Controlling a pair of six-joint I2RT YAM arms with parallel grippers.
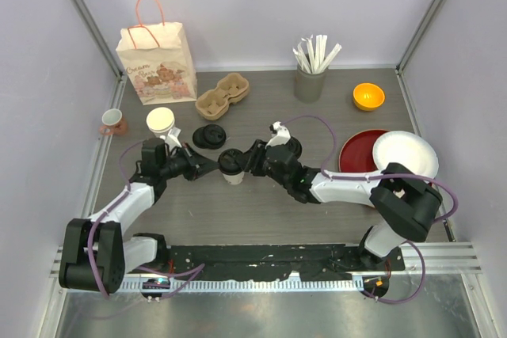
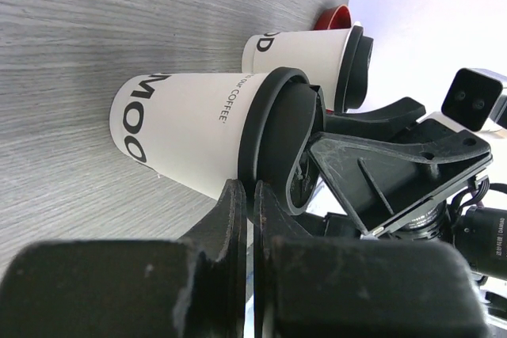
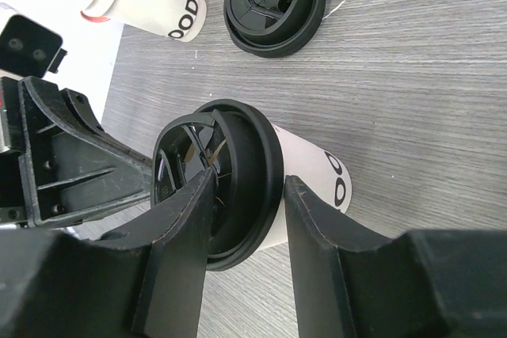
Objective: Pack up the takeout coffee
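The takeout coffee (image 1: pixel 232 169) is a cream-white paper cup with a black lid, upright mid-table between both grippers. My left gripper (image 1: pixel 209 168) is shut and empty, its tips right at the lid's rim (image 2: pixel 269 136); the cup wall (image 2: pixel 178 136) shows just beyond. My right gripper (image 1: pixel 244 161) straddles the lid's edge (image 3: pixel 257 187). One finger (image 3: pixel 178 235) lies across the lid top, the other (image 3: pixel 317 227) sits beside the cup wall (image 3: pixel 317 168) under the rim. A thin gap shows there, so it is partly open.
A second lidded cup (image 2: pixel 305 49) stands behind the coffee. A stack of cream cups (image 1: pixel 161 122), loose black lids (image 1: pixel 210 136), a pink mug (image 1: pixel 112 122), paper bag (image 1: pixel 157 61), cardboard carrier (image 1: pixel 222 95), stirrer holder (image 1: pixel 310 81), orange bowl (image 1: pixel 368 96), red plate (image 1: pixel 356 152) and white plate (image 1: pixel 405 156) surround them.
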